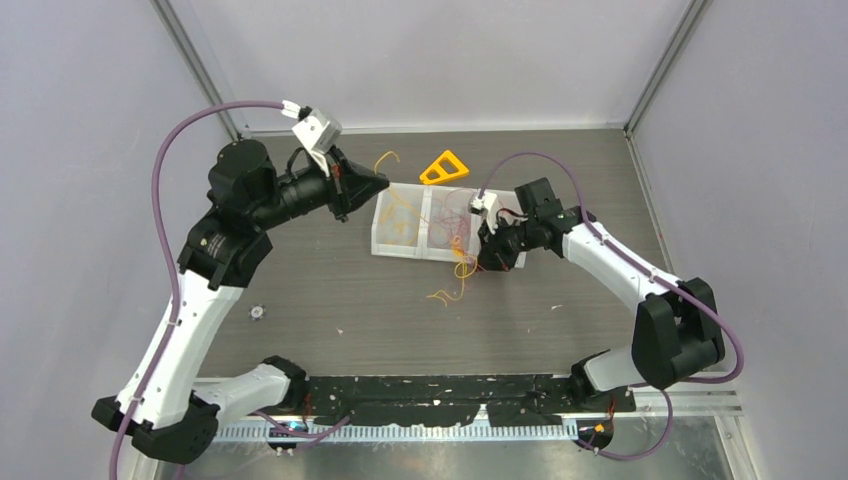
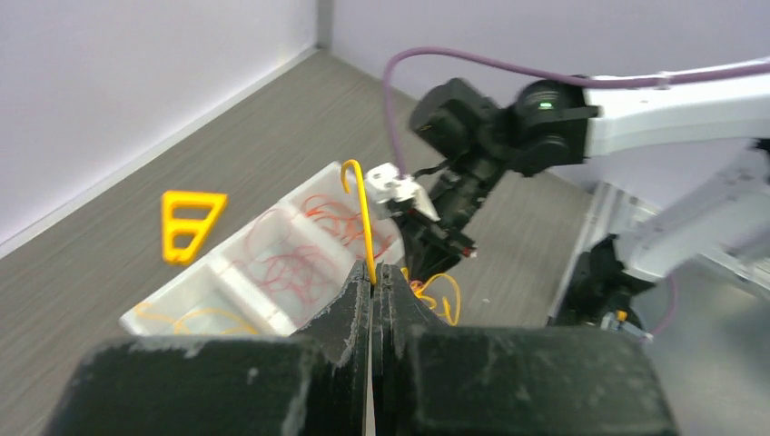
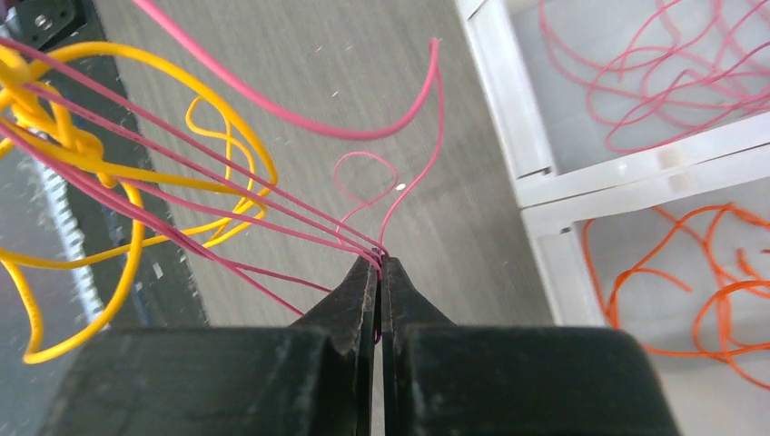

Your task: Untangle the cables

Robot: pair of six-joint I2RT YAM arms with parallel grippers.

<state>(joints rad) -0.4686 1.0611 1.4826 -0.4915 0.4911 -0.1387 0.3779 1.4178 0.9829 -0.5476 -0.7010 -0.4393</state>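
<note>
A: Count, referenced to the white plastic three-bay tray (image 1: pixel 424 225). Trays: 1. Bays: 3.

B: Confirmed. Wire colours: 3 (yellow, pink, orange), one colour per bay. Strands per bay: cannot tell.

A: Outside the tray: hooked yellow wire (image 2: pixel 363 213), 1, just beyond its far left corner. Knotted yellow-and-pink wire bundle (image 1: pixel 455 272), 1, at its near edge. Strands in it: not countable.

B: Yellow plastic triangular frame (image 2: pixel 194 197): 1, beyond the tray. Small dark round piece (image 1: pixel 256 312): 1, well off its near left.

A: White-and-black arms: 2, left arm (image 1: pixel 190 320) and right arm (image 1: pixel 612 258). Black two-finger grippers: 2, left gripper (image 2: pixel 371 272) and right gripper (image 3: pixel 380 263).
</note>
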